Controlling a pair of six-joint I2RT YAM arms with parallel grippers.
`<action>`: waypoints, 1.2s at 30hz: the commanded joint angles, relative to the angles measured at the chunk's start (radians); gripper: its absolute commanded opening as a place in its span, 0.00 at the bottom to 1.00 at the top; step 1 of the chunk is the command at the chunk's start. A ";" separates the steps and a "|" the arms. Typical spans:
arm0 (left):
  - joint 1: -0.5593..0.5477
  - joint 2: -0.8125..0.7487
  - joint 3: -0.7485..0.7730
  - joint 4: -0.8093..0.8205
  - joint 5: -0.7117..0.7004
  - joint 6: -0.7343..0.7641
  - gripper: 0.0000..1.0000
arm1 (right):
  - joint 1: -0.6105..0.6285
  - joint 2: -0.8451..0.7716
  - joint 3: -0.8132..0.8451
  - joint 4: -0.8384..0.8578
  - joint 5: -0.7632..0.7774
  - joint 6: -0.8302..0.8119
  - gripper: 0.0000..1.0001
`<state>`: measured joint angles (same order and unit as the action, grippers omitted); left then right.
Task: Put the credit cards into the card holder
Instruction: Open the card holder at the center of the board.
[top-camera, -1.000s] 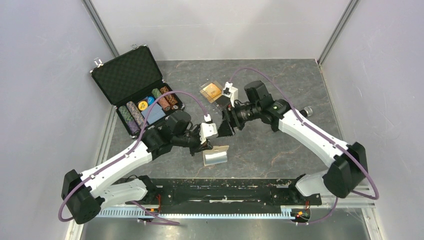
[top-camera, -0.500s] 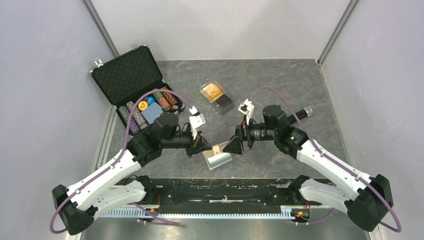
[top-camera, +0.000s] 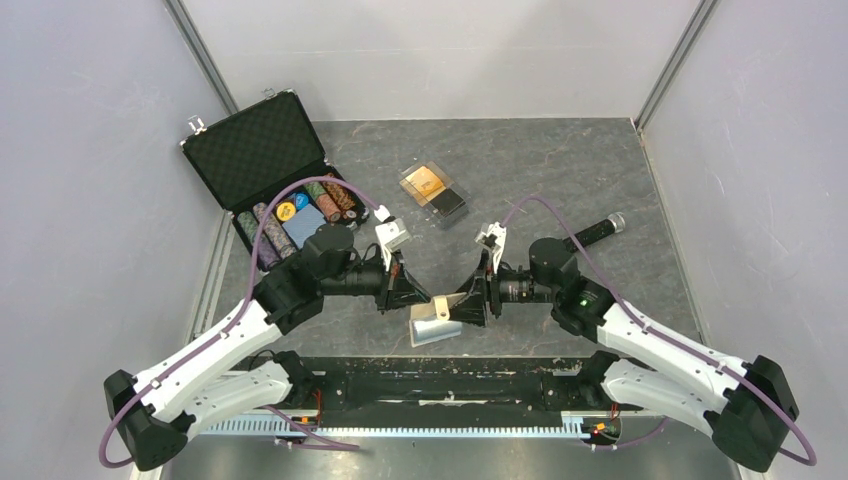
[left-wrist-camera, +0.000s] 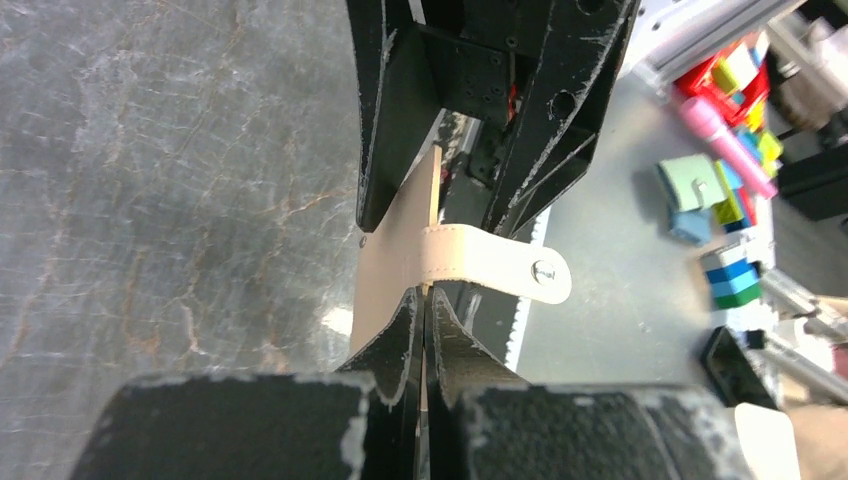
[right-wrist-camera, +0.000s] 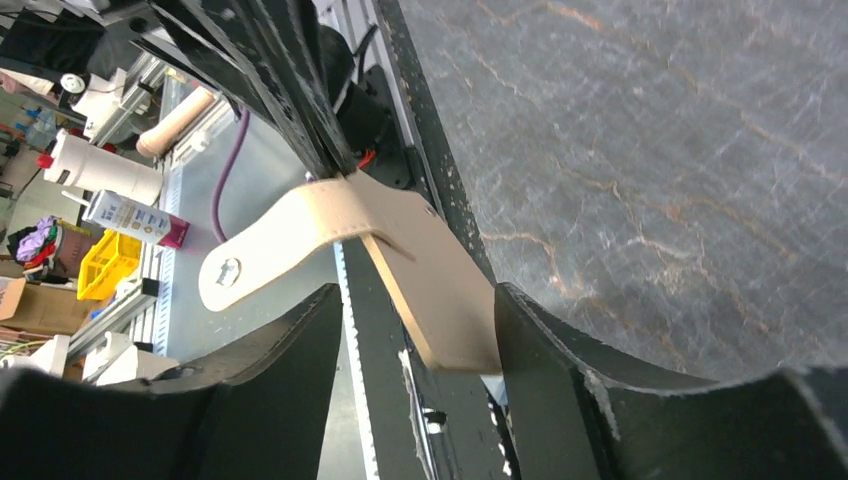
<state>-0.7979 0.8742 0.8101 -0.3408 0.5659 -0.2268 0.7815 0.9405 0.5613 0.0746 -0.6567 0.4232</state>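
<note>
Expect a slip or a collapsed fold of the card holder (top-camera: 435, 320) on any uneven pull — pinched by one tan leaf in the fully closed left claw (left-wrist-camera: 424, 300), straddled at the other leaf by the right claw (right-wrist-camera: 418, 300) with jaws apart, held high over the near edge of the desk (top-camera: 560, 170). Note the credit cards (top-camera: 432, 190), orange-gold and black, lying close together at the far middle. Treat the grey marbled surface as probably slick; mind plain grey walls (top-camera: 80, 200) and the open chip case (top-camera: 262, 150) far left.
</note>
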 joint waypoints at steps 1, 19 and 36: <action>0.000 -0.005 -0.020 0.120 0.037 -0.170 0.02 | 0.002 -0.025 0.029 0.090 -0.032 -0.010 0.56; -0.001 -0.052 -0.094 0.222 -0.214 -0.419 0.29 | 0.002 -0.003 -0.034 0.248 -0.019 0.062 0.00; 0.018 -0.135 -0.145 0.140 -0.351 -0.415 0.97 | -0.085 0.039 0.131 0.012 0.203 0.167 0.00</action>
<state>-0.7910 0.7868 0.6983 -0.2184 0.2539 -0.6281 0.7368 0.9726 0.6262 0.1051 -0.5102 0.5125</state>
